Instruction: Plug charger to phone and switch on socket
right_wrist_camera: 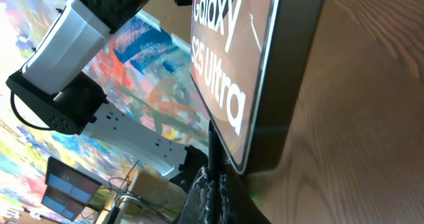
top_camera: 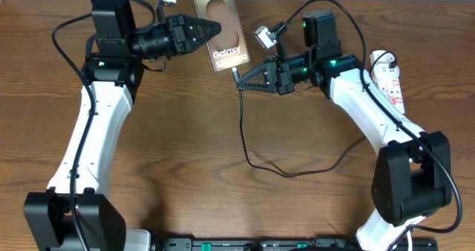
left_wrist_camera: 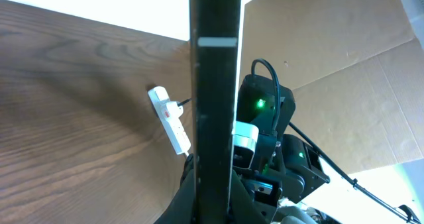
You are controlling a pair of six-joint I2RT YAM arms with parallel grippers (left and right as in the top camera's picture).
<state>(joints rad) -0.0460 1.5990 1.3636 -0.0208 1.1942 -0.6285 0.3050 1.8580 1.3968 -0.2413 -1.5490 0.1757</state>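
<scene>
The left gripper (top_camera: pixel 214 30) is clamped on the side of the phone (top_camera: pixel 231 21) and holds it up off the table (top_camera: pixel 185 154), near the far edge. The right gripper (top_camera: pixel 240 80) is pinched shut on the little plug tip (right_wrist_camera: pixel 213 141) of the charger (top_camera: pixel 245 132).

The tip is right at the bottom edge of the phone. In the right wrist view it looks like it touches that edge, but I cannot tell if it is pushed all the way in. So the plugging step looks like it is in the middle, not surely done.

The socket (top_camera: pixel 389 79) lies well apart, over on the right side of the table and partly under the right arm. No gripper is near it, so I think the switch step is still to do (the red switch is too small to tell if it is on).

The phone's long side runs from the far edge of the table toward the near side, leaning a bit to the right. Its face looks up at the overhead camera, and its bottom end — the end with the "Galaxy" words — points at the right gripper. The left wrist camera sees it only edge-on, as a thin dark bar.
</scene>
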